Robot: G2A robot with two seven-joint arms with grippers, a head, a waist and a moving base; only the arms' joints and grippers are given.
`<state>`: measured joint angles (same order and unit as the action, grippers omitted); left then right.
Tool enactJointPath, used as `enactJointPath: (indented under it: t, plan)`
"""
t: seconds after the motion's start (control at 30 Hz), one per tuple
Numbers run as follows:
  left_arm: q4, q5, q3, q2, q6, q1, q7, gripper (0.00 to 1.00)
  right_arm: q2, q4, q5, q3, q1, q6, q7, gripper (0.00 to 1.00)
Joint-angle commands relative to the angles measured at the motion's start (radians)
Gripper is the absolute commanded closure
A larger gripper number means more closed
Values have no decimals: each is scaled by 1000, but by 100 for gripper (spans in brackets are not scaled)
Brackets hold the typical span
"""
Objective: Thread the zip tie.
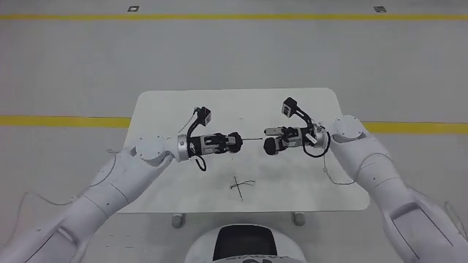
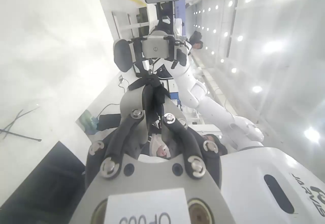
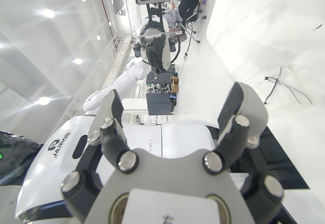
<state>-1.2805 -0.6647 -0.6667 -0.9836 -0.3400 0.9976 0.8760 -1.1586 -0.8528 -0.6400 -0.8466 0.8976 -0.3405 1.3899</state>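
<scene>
The grey left tool (image 2: 152, 84) seems pressed together on the thin black plastic zip tie (image 1: 252, 139), held above the white counter (image 1: 168, 109). The right tool (image 3: 175, 100) stands spread. The tie's thin tip may bend and miss it.

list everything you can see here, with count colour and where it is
table: one, white, under both arms
held zip tie: one, black, in the left gripper, tip pointing at the right gripper
loose zip ties: a few crossed, exact count unclear, black, on the table nearer the robot
floor stripes: two, yellow, on the floor
left gripper: one, black and grey, shut on the held zip tie
right gripper: one, black and grey, open, facing the left gripper
</scene>
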Motion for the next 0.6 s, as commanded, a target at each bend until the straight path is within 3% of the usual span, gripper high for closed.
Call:
enactJointPath:
  t: [0.0, 0.23, 0.3, 0.53, 0.57]
  plan:
    - [13, -2, -13, -16, 0, 2, 29, 100, 4, 16, -65, 31, -12, 0, 0, 0]
    - [14, 7, -18, -20, 1, 2, 30, 100, 4, 16, -65, 31, -12, 0, 0, 0]
    - [6, -27, -21, -22, 8, 14, 31, 100, 4, -5, -82, 29, 4, 18, 0, 0]
    - [50, -143, -25, -36, 1, 18, 135, 100, 7, 0, -142, 48, -1, 44, 0, 0]
    - [58, -146, -24, -38, 2, 17, 141, 100, 9, -2, -151, 57, -2, 41, 0, 13]
